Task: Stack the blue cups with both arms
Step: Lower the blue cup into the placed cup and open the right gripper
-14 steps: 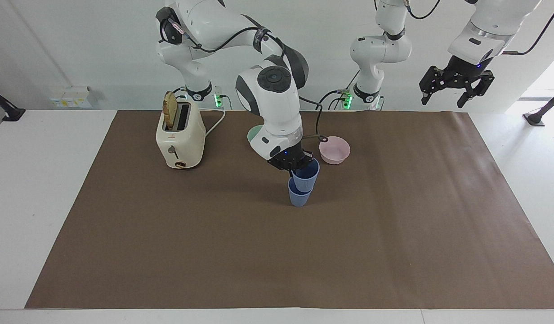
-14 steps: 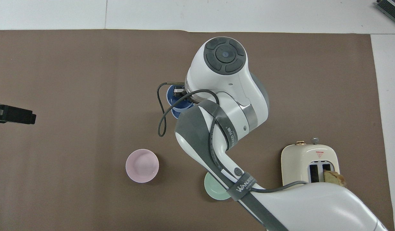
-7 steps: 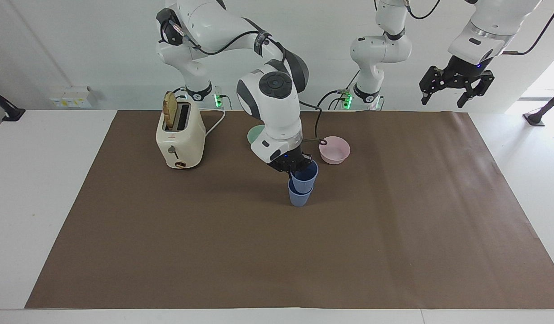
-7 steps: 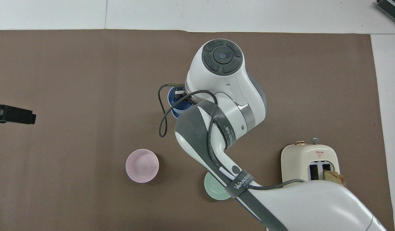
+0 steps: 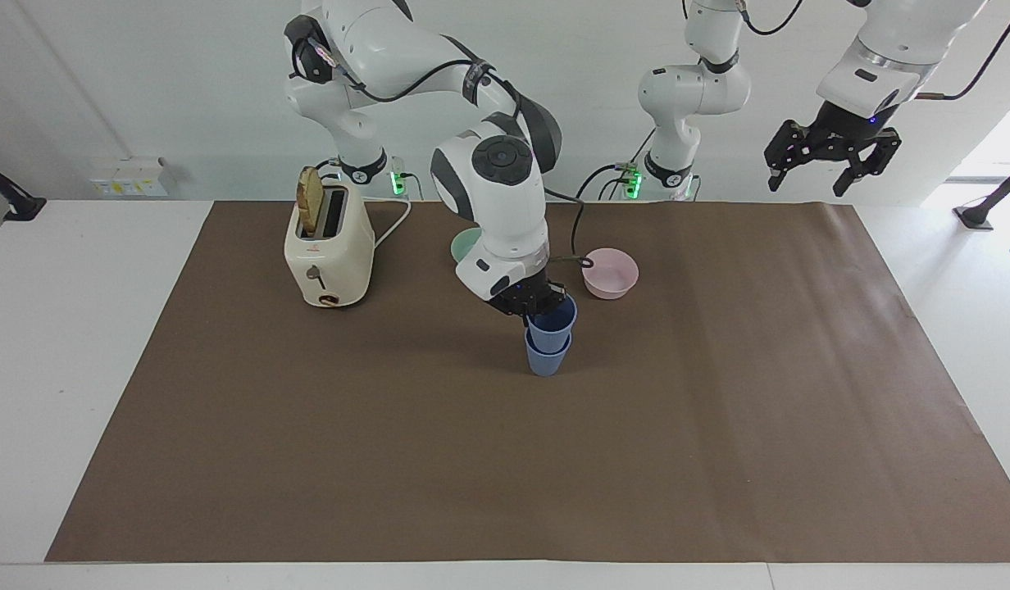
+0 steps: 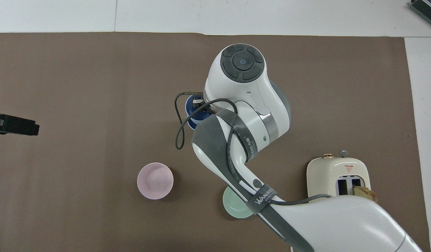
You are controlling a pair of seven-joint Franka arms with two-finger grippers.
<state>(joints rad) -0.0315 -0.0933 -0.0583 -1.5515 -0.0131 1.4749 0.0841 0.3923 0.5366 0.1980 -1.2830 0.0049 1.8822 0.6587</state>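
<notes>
Two matte periwinkle-blue plastic tumblers, tapered and without handles, sit near the middle of the brown paper mat [image 5: 718, 426] that covers the white table [image 5: 79, 344]. The lower blue cup [image 5: 545, 361] stands upright on the mat. The upper blue cup [image 5: 553, 321] is partly nested in it and leans a little toward the left arm's end of the table; from overhead only a crescent of its dark blue rim [image 6: 191, 105] shows past my wrist.

My right gripper [image 5: 538, 305] is clamped on the rim of that upper cup, fingers closed tight on its wall, one of them reaching down inside the mouth. My glossy white right arm [image 5: 505, 205] bends down over it, a black cable looping beside the wrist.

My left gripper [image 5: 829, 156] hangs high in the air over the left arm's end of the table, its black fingers spread wide and holding nothing; that arm waits.

Nearer to the robots than the cups sits a smooth round pink bowl [image 5: 610, 273], and beside it a mint-green bowl [image 5: 464, 242], mostly hidden by my arm. A rounded cream toaster [image 5: 329, 246] stands toward the right arm's end, a browned slice of toast [image 5: 310, 201] sticking up from one slot.
</notes>
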